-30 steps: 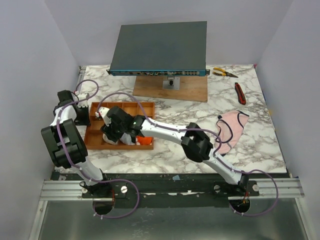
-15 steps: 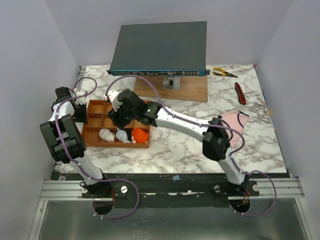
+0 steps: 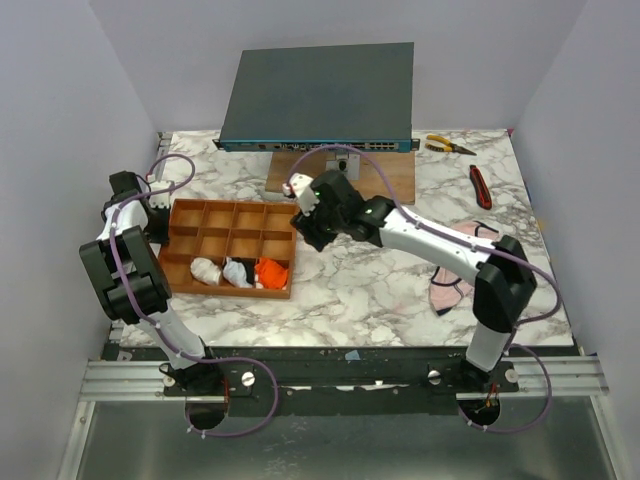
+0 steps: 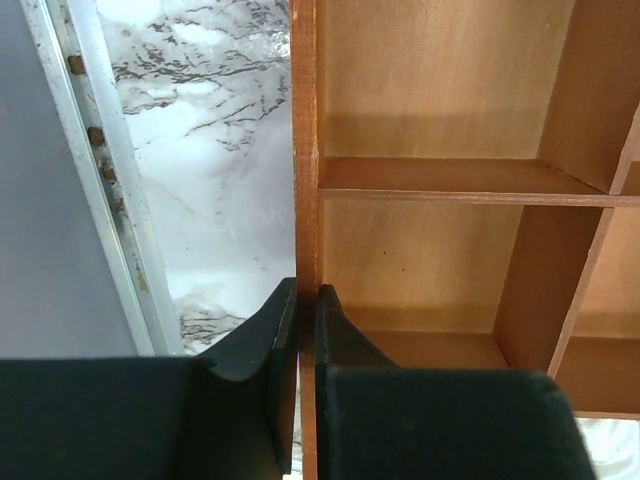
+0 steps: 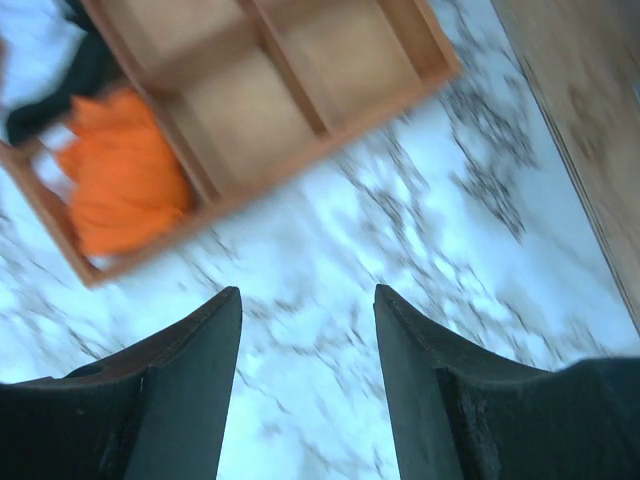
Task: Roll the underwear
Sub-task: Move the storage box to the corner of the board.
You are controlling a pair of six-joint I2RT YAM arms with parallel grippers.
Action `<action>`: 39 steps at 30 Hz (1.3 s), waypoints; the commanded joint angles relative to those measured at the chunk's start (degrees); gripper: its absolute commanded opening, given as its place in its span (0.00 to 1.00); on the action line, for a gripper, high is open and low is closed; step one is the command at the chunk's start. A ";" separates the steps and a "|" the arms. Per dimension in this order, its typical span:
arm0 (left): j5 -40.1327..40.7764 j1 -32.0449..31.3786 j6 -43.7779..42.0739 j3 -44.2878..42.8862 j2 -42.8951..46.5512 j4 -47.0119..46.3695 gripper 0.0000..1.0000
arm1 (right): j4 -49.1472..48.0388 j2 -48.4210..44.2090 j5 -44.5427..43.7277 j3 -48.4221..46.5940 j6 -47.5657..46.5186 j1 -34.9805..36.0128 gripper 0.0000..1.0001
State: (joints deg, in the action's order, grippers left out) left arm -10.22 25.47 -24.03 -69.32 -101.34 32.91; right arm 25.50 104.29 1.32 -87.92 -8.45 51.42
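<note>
My left gripper [image 4: 300, 300] is pinched tight on the left wall of the orange-brown wooden compartment tray [image 3: 215, 222], while my right gripper [image 5: 308, 300] hangs with its jaws well apart and nothing between them, over the white marble table [image 3: 340, 290] just off the tray's right end. In the tray's near row sit three underwear bundles side by side: a cream roll [image 3: 205, 268], a pale blue and black roll [image 3: 238, 272] and an orange roll [image 3: 270, 271]. The pale pink underwear with dark edging [image 3: 443, 293] lies flat on the table far to the right, partly under my right arm.
</note>
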 commanded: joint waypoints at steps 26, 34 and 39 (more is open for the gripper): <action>-7.14 2.04 5.76 7.58 20.34 -5.48 0.98 | 9.72 -35.79 -5.84 39.53 -15.56 -43.60 0.59; -15.84 -5.94 1.79 9.90 37.04 -0.38 0.99 | 17.29 -36.10 5.80 41.06 -22.09 -50.00 0.58; -18.42 -17.14 -0.18 10.51 44.79 2.86 0.98 | 23.59 -38.81 14.78 42.85 -29.47 -49.97 0.58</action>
State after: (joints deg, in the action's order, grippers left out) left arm -22.87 15.51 -21.56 -59.55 -61.12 30.83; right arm 41.23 67.81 6.02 -46.74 -30.55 1.41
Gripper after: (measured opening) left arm 0.983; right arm 0.583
